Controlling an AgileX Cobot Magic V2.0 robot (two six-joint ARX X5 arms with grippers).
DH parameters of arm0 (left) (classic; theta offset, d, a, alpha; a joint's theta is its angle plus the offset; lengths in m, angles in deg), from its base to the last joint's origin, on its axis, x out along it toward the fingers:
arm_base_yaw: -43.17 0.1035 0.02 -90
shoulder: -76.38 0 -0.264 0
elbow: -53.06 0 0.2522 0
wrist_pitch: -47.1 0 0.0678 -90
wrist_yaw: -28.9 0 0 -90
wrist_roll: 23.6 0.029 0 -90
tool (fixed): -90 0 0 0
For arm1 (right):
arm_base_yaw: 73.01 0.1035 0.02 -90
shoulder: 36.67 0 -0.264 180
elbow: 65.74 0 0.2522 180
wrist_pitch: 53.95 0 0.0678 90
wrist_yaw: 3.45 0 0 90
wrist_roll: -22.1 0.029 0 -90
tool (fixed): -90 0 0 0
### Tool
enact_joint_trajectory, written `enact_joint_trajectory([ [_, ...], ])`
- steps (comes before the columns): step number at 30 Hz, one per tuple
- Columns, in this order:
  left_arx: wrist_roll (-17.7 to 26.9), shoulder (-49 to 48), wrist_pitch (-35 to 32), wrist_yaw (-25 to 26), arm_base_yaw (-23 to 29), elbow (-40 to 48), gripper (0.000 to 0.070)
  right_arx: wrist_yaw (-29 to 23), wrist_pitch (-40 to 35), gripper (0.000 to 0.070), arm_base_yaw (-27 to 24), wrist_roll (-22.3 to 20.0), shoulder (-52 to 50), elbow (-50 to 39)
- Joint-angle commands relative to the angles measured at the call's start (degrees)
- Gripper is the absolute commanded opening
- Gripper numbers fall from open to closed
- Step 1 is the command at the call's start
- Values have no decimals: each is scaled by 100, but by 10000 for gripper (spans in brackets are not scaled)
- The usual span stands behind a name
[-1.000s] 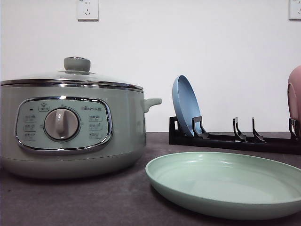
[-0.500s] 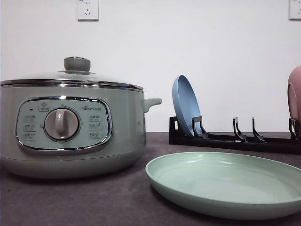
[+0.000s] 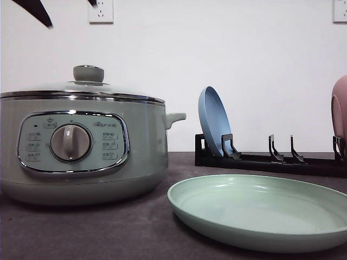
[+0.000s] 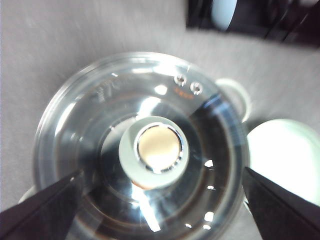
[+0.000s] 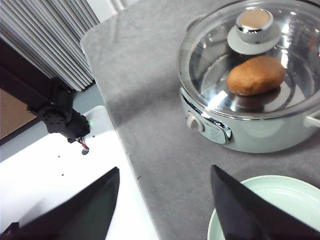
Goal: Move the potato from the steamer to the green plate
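Newly entered at upper left of front view: left gripper [image 3: 65,8], jaws apart above lid knob [image 4: 156,151]. Potato [image 5: 255,75] inside lidded steamer [image 3: 81,146]; green plate [image 3: 260,214] lower right. Right gripper [image 5: 165,210] jaws apart.

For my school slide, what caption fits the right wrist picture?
A potato sits inside the steamer under its glass lid, with the green plate waiting nearby.
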Motion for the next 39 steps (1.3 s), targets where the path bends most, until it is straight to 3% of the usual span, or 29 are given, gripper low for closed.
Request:
enact_joint_trajectory([
  [1,153,247,-6,-159,-98,-211,624,-21,-26,358,39,-74,59,92],
  [8,256,876,-27,-616,-328,-238,624,-21,-22,358,39,-74,59,92],
  [19,257,1321,-48,-733,-435,-238,614,-21,17,358,39,-79,59,92],
  [23,257,1323,-41,-731,-435,-238,548,-23,17,358,39,-93,59,92],
  [32,250,1382,29,-730,-470,-238,541,-23,17,358,39,-93,59,92],
  [37,250,1414,68,-730,-478,-238,426,-23,15,358,39,-93,59,92],
  [39,249,1422,87,-730,-478,-238,426,-23,16,358,39,-93,59,92],
])
